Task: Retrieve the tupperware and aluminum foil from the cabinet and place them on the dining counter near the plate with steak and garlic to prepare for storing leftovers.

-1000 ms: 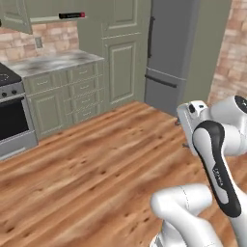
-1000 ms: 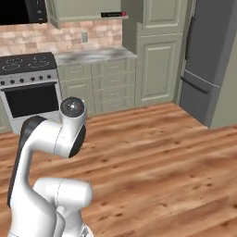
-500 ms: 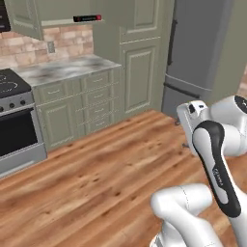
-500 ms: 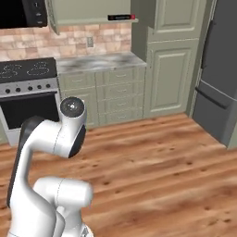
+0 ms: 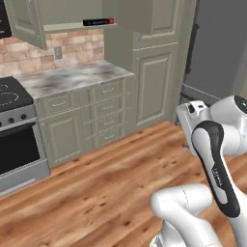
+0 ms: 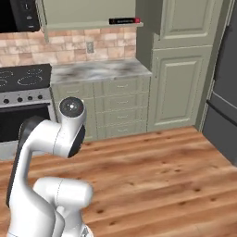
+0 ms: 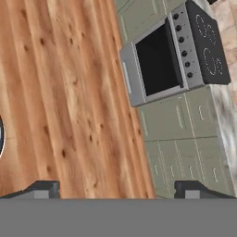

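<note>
At the bottom of the hand view the gripper (image 7: 118, 189) stands wide open, its two dark tips far apart, holding and touching nothing, with bare wood floor (image 7: 60, 92) ahead of it. Foil (image 5: 98, 21) lies on the shelf of the open cabinet (image 5: 72, 14) at the top centre of the left base view, well apart from the arm at lower right; in the right base view the foil (image 6: 124, 20) sits at the top centre. Below it runs a marbled counter (image 5: 72, 77) over green drawers (image 5: 106, 116). A stove (image 7: 171, 55) with a dark oven door fills the hand view's upper right. A grey fridge (image 5: 222, 48) stands at upper right of the left base view.
</note>
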### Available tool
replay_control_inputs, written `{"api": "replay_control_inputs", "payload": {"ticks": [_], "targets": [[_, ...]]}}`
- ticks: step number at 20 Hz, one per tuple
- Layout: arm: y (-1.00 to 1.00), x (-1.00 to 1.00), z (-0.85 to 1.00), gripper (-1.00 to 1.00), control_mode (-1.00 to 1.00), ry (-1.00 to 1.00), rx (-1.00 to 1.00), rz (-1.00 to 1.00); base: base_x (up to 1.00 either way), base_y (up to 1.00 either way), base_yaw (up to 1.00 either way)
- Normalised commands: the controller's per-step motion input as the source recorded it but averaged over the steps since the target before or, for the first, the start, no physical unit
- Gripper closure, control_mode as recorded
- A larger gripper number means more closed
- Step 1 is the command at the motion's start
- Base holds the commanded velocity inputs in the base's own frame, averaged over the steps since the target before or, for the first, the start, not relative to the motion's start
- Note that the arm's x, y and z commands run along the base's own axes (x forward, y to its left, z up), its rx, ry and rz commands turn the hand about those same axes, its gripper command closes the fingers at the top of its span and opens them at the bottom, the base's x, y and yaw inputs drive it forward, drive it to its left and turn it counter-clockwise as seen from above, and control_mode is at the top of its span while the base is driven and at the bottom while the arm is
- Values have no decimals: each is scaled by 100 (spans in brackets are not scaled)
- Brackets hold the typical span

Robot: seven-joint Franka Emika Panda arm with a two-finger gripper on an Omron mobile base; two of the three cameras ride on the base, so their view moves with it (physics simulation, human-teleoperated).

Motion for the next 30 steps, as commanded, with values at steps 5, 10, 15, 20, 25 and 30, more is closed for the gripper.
{"api": "replay_control_inputs", "payload": {"ticks": [5,10,15,20,25,30], "targets": [[0,0,0,-100,100,0,0,0,100,-27,13],[0,0,0,-100,100,0,0,0,100,-20,13],[0,0,0,-100,100,0,0,0,100,-8,13],[0,0,0,-100,100,0,0,0,100,-3,13],[0,0,0,-100,100,0,0,0,100,0,12],[0,0,0,-100,100,0,0,0,100,-1,11]]}}
